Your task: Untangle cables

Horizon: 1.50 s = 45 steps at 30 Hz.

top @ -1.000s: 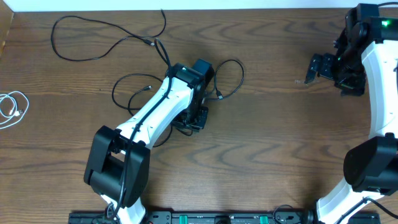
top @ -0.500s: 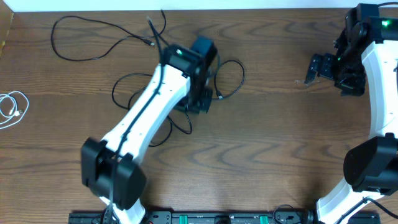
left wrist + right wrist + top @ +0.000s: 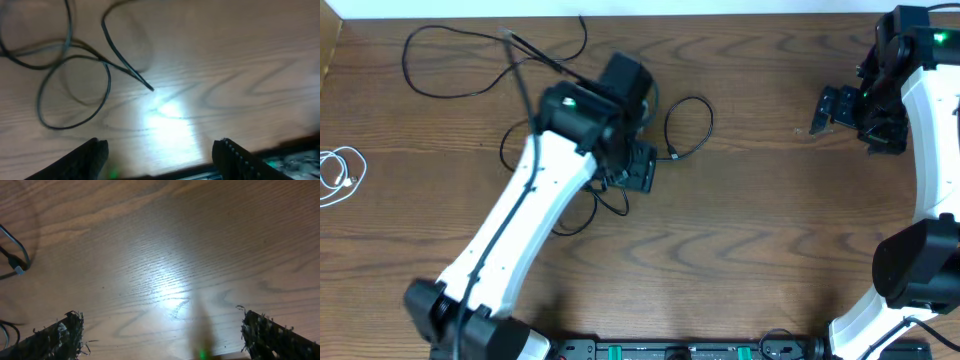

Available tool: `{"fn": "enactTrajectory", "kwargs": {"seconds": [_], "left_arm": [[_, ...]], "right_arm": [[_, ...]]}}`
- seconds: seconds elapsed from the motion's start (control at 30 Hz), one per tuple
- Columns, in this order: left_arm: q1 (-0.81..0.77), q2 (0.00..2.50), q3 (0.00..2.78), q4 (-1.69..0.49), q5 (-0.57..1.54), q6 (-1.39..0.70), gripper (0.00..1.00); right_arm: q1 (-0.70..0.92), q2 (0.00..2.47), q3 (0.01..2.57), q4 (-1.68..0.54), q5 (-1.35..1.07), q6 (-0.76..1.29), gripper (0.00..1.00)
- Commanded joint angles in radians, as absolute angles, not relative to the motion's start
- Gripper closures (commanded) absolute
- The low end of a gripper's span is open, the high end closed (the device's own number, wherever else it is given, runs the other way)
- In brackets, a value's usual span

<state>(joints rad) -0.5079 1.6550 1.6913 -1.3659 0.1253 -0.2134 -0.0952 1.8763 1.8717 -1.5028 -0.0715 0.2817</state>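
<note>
Left tool (image 3: 161, 150) spread, empty, over black cables (image 3: 109, 80) mid-desk (image 3: 770, 230), loops ahead-left of its tips, tangle running left-right; white cable (image 3: 342, 168) alone at left edge; right tool (image 3: 820, 112) spread, empty, far right, so left arm's nearer.

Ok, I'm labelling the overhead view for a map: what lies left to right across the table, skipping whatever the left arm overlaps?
white cable → long black cable → right claw
</note>
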Motion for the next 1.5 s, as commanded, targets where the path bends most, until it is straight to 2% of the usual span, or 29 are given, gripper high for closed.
{"fn": "enactTrajectory", "kwargs": {"seconds": [0.0, 0.3, 0.57, 0.87, 1.13, 1.27, 1.47], "left_arm": [[-0.51, 1.672, 1.533, -1.285, 0.125, -0.223, 0.27], [-0.51, 1.672, 1.249, -0.932, 0.128, -0.222, 0.24], [-0.51, 1.673, 1.151, -0.829, 0.127, -0.222, 0.24], [-0.51, 1.673, 1.096, -0.775, 0.127, -0.222, 0.53], [-0.51, 1.672, 1.096, -0.76, 0.093, -0.221, 0.58], [-0.51, 1.672, 1.096, -0.746, 0.093, -0.222, 0.71], [-0.51, 1.672, 1.096, -0.756, 0.094, -0.222, 0.72]], "right_arm": [[-0.092, 1.857, 1.881, -1.504, -0.07, 0.295, 0.01], [-0.092, 1.857, 1.881, -1.504, -0.07, 0.295, 0.01], [-0.092, 1.857, 1.881, -1.504, -0.07, 0.295, 0.01], [-0.092, 1.857, 1.881, -1.504, -0.07, 0.295, 0.01], [-0.092, 1.857, 1.881, -1.504, -0.07, 0.295, 0.01], [-0.092, 1.857, 1.881, -1.504, -0.07, 0.295, 0.01], [-0.092, 1.857, 1.881, -1.504, -0.07, 0.295, 0.01]]}}
